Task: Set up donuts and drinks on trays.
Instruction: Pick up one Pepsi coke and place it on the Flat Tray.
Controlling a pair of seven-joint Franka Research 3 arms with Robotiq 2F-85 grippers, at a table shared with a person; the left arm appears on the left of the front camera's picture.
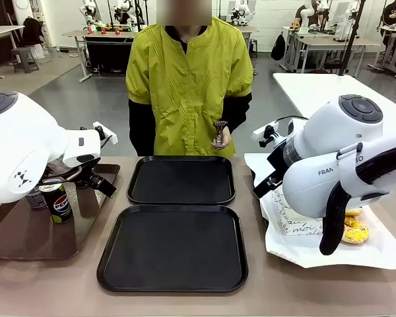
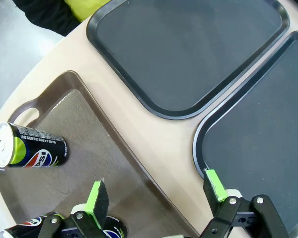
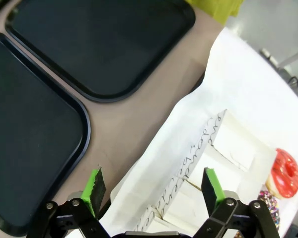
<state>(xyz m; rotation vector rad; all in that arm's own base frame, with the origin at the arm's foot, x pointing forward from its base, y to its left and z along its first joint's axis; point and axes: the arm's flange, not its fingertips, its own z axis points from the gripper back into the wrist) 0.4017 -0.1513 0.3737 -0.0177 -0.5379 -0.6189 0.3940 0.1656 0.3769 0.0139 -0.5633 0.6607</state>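
Hovering wide open and empty over the brown tray [image 2: 89,144], the left gripper [image 2: 154,181] has the upright drinks [image 2: 32,148] just below its fingers [image 2: 98,198], while the right gripper [image 3: 152,174], likewise open, hangs over the white paper [image 3: 238,89] near the donuts [image 3: 285,172].

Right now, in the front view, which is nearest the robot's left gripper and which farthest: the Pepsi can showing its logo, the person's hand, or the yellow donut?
1. The Pepsi can, on the brown tray, just beside the left gripper.
2. The person's hand, at the far side, middle.
3. The yellow donut, far right on the white paper.
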